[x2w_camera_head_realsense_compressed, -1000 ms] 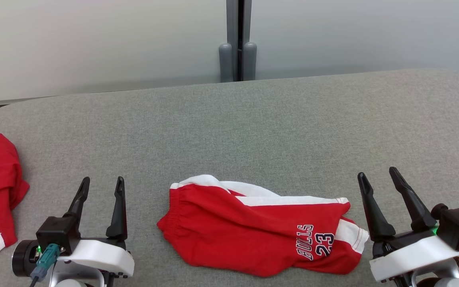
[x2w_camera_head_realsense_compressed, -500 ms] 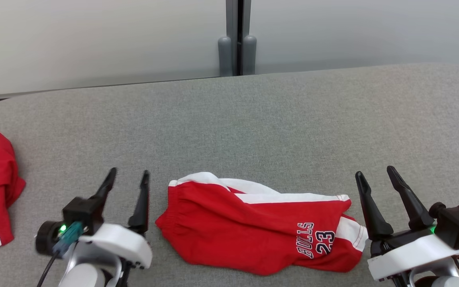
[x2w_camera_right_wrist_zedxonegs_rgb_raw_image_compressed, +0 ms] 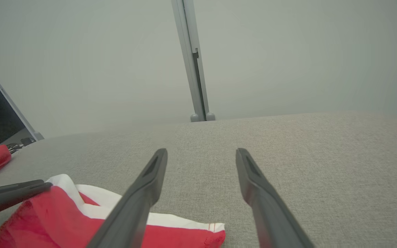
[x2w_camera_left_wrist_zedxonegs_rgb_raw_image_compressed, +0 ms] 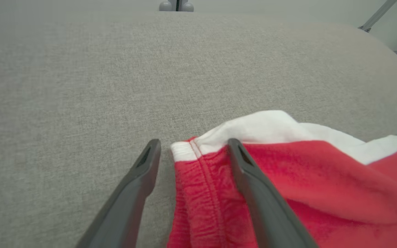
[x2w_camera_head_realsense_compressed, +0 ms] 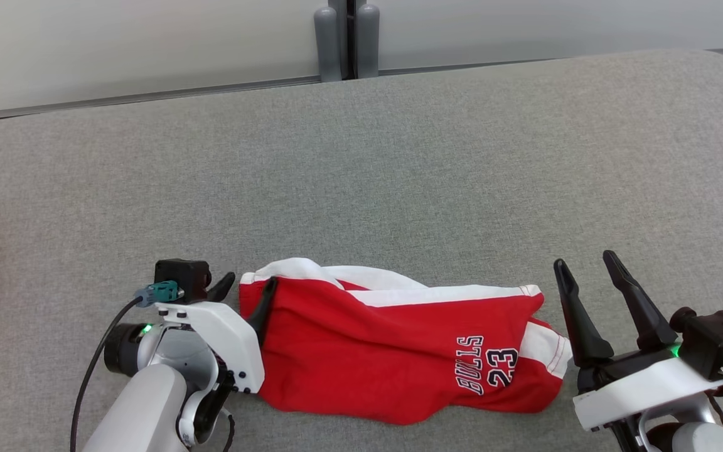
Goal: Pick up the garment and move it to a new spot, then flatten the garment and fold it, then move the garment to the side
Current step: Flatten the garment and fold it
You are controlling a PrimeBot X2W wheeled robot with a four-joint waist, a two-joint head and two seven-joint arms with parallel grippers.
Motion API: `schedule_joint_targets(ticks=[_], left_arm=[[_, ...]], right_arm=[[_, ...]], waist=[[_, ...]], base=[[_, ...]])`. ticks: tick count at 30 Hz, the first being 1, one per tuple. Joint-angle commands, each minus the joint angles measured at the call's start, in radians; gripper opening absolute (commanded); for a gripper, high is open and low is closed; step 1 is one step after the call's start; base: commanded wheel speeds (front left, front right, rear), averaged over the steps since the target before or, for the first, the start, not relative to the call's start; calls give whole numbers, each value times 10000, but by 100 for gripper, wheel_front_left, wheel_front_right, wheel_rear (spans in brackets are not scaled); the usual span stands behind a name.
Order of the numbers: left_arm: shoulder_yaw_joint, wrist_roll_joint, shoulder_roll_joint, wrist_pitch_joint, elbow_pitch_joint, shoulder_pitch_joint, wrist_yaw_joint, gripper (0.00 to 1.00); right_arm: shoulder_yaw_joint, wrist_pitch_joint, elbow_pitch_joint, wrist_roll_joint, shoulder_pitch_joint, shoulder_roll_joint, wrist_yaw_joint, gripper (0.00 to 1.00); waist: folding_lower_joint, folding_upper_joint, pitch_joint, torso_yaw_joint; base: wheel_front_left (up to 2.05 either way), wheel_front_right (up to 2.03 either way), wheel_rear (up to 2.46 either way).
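Grey padded surface (x2w_camera_head_realsense_compressed: pixel 399 157) carries the red shorts (x2w_camera_head_realsense_compressed: pixel 399 351), whose waistband corner the wide-open left gripper (x2w_camera_head_realsense_compressed: pixel 250 285) straddles, one finger (x2w_camera_left_wrist_zedxonegs_rgb_raw_image_compressed: pixel 250 172) touching cloth, while the right gripper (x2w_camera_head_realsense_compressed: pixel 584 260), equally spread, holds nothing just beside their hem.

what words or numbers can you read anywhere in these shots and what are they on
"BULLS": dark, white-edged letters on the red and white fabric shorts, near a leg hem, running sideways in the head view.
"23": same style of print, right beside that word on the shorts.
No other text can be read.
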Motion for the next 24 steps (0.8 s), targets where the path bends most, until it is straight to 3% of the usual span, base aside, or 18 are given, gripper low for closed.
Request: schedule_joint_targets(ticks=[1,4,5,7,15,19,24], left_arm=[[51,-48,81,93,108,-99,-1,100],[77,-185,64,186,298,-161,-82,100],[90,-271,45,217,344,-162,-125,73],[116,-291,44,87,294,-212,-176,0],[78,-108,141,-483,178,-356,-197,0],[-25,-10,87,-644,78,-460,-159,0],[-177,109,-8,-782,-67,-547,-117,0]], right_arm=[[-42,-50,27,39,-53,25,-10,100],[-44,-82,89,42,-85,32,-10,100],[-46,-92,111,46,-109,35,-10,100],[-50,-107,122,54,-162,30,-10,100],[-336,-166,341,97,-275,-202,-10,100],[-703,-22,1257,178,-459,-581,-6,100],[-30,145,2617,585,-1076,-877,-7,100]], waist=[[0,0,26,-8],[0,0,64,-1],[0,0,71,8],[0,0,85,29],[0,0,181,81],[0,0,321,167],[0,0,599,374]], base=[[0,0,0],[0,0,0],[0,0,0],[0,0,0],[0,0,0],[0,0,0],[0,0,0]])
